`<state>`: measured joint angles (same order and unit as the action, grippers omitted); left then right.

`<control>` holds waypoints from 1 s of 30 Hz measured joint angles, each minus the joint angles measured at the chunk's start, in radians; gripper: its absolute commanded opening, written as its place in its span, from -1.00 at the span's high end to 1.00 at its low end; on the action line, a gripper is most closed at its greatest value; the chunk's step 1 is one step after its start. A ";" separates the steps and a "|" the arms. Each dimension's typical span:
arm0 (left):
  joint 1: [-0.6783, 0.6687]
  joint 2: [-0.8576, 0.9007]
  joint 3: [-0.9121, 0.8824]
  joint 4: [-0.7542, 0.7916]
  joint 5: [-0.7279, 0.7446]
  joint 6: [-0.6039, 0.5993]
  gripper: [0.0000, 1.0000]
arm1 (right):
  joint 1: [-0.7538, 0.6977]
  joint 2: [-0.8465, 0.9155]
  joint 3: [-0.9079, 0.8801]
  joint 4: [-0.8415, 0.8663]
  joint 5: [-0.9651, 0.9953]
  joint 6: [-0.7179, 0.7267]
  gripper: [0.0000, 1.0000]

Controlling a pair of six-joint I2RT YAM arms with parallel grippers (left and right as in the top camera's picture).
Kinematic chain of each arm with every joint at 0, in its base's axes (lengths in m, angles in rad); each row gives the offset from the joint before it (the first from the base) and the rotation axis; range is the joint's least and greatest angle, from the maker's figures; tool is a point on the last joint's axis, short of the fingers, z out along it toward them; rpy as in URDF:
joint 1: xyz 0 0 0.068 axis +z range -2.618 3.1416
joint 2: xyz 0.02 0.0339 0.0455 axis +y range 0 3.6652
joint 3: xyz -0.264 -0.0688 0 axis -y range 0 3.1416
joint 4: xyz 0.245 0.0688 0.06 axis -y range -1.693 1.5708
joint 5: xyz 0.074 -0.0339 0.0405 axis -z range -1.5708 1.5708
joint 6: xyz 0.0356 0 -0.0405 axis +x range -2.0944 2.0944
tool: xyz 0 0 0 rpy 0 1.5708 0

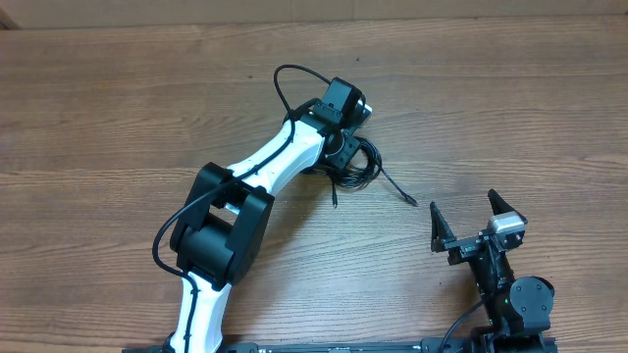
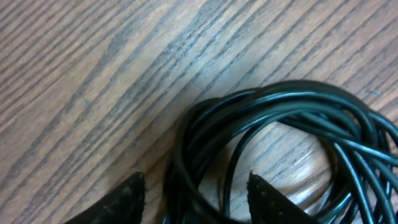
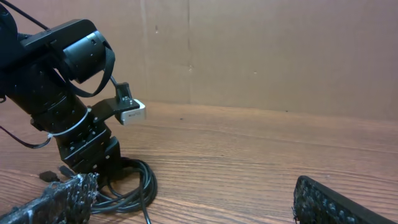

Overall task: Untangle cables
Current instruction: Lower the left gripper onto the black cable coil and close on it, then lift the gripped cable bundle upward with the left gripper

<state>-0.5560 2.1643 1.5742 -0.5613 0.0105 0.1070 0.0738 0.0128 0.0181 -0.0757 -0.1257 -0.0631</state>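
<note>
Take the cables [image 2: 205, 149] for light, limp and slick: coiled loosely mid-surface, directly under the left hand [image 2: 196, 202], half spread astride several strands, nothing pinched. Probably best to grab a trailing plug end [image 1: 412, 201], not the bundle, or risk dragging the whole lot. Right hand [image 1: 463, 201] spread wide, empty, well apart. Bare wood-grain surface [image 1: 118, 118]; plain brown wall [image 3: 280, 56] behind.

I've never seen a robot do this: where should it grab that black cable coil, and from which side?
Probably from straight above, since the cables lie flat on the table. Take the bunched strands at the coil's edge, which sit between the fingers of the left gripper.
</note>
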 measured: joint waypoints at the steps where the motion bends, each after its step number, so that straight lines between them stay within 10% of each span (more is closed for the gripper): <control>1: 0.000 0.000 -0.002 -0.002 0.001 0.000 0.07 | 0.000 0.000 0.000 0.000 -0.001 0.000 -1.00; 5: 0.000 0.000 -0.013 -0.006 0.003 -0.001 0.13 | 0.000 0.000 0.000 0.000 0.000 0.000 -0.99; 12: 0.000 0.000 -0.018 -0.008 0.003 -0.006 0.92 | 0.000 0.000 0.000 0.000 0.000 0.000 -1.00; 30: 0.000 -0.050 0.072 -0.184 0.003 0.021 0.91 | 0.000 0.000 0.000 0.000 -0.001 0.000 -1.00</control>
<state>-0.5560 2.1139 1.6459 -0.7452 0.0135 0.1284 0.0738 0.0128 0.0181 -0.0757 -0.1265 -0.0635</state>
